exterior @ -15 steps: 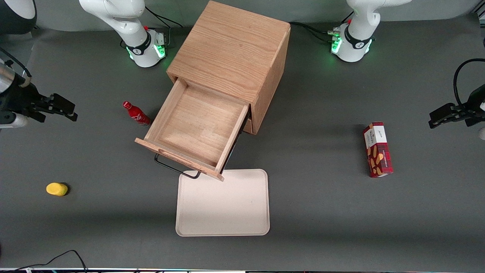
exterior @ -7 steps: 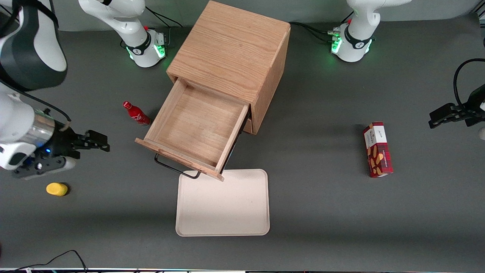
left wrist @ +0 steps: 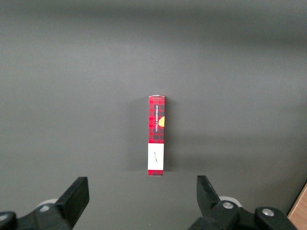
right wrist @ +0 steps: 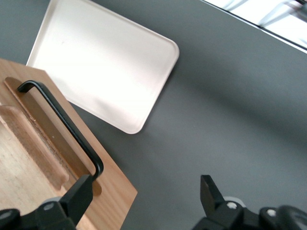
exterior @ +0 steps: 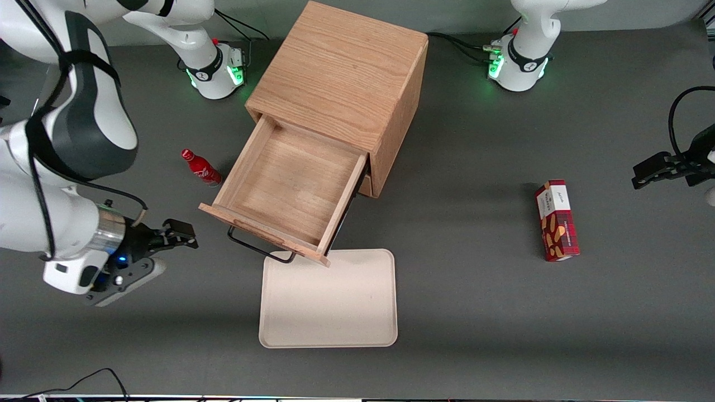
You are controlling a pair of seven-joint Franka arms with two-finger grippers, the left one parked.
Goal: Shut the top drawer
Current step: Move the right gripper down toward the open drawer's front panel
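Top drawer (exterior: 290,192) pulled out, pincer (exterior: 187,238) beside.

We can read very little here. On the red plaid snack box (left wrist: 157,135) at the centre of the left wrist view, a line of small white capitals runs along the red side, and we cannot make it out for certain; a cursive signature-like mark sits on the box's white end panel, also illegible to us. In the front view the same box (exterior: 556,219) lies at the right of the frame, its white panel bearing that unreadable script. The red bottle (exterior: 201,167), left of centre, carries white script that we cannot read.
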